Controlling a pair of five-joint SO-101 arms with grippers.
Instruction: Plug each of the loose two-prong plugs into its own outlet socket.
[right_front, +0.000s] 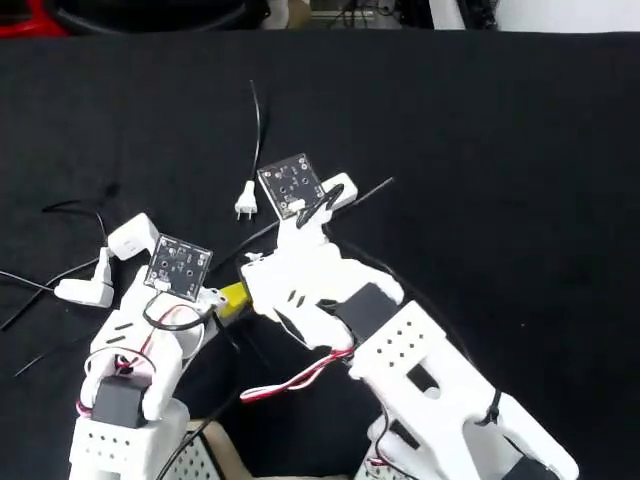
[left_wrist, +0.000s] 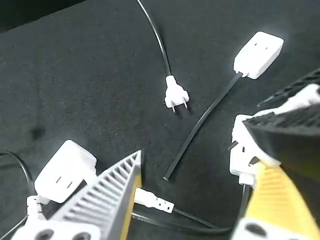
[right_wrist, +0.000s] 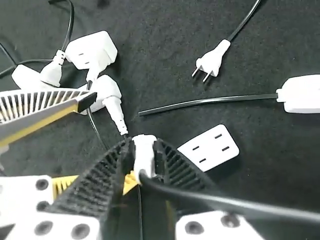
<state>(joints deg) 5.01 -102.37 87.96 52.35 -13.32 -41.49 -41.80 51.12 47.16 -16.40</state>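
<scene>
Black table (right_front: 520, 150) bore all items. Right gripper (right_wrist: 142, 147) was clamped on a white plug (right_wrist: 143, 160), near the loose plug (right_wrist: 210, 61). Left gripper (left_wrist: 197, 167) stood spread wide, farther from the loose plug. An outlet block (right_wrist: 210, 145) and a black cord (right_wrist: 200, 101) lay between the loose plug and the right gripper

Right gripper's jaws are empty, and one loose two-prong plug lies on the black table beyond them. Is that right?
Not empty: the right gripper is shut on a white plug with a black cord, as the right wrist view shows. One loose two-prong plug does lie on the black table beyond it.
</scene>
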